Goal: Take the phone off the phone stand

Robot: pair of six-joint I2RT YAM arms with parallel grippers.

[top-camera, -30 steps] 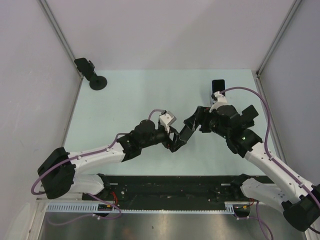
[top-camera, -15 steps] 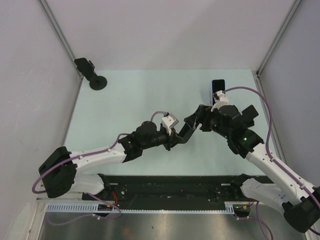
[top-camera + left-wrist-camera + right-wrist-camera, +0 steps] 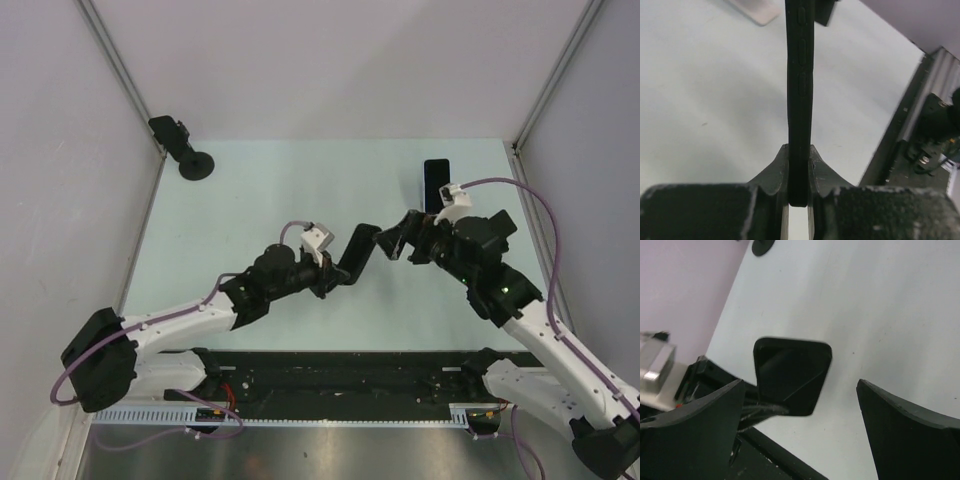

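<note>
- Your phone (image 3: 358,248) is up off the counter (image 3: 260,190), held in the air near the middle, between the two arms
- It is black all over, thin and flat, with rounded corners; from the top camera you see it run on a slant, from the left end effector (image 3: 333,275) away and to the right
- Your left wrist camera catches it edge-on: a narrow dark strip with three long buttons in a row down its side
- The left end effector is closed tight on the phone's near end, with one finger pressed against each flat face
- The right end effector (image 3: 393,240) is spread wide and has hold of nothing
- The phone's far end sits in the gap between the right fingers and touches neither; your right wrist camera shows pale counter on both sides of it
- In that same view the phone reads as a glossy dark rounded rectangle with a faint slanted sheen across it
- The stand (image 3: 188,158), black with a round foot, sits at the far-left corner of the counter, well apart from the phone
- A black slab (image 3: 435,183) rests on the counter just beyond the right end effector; you cannot tell from these views what it is
</note>
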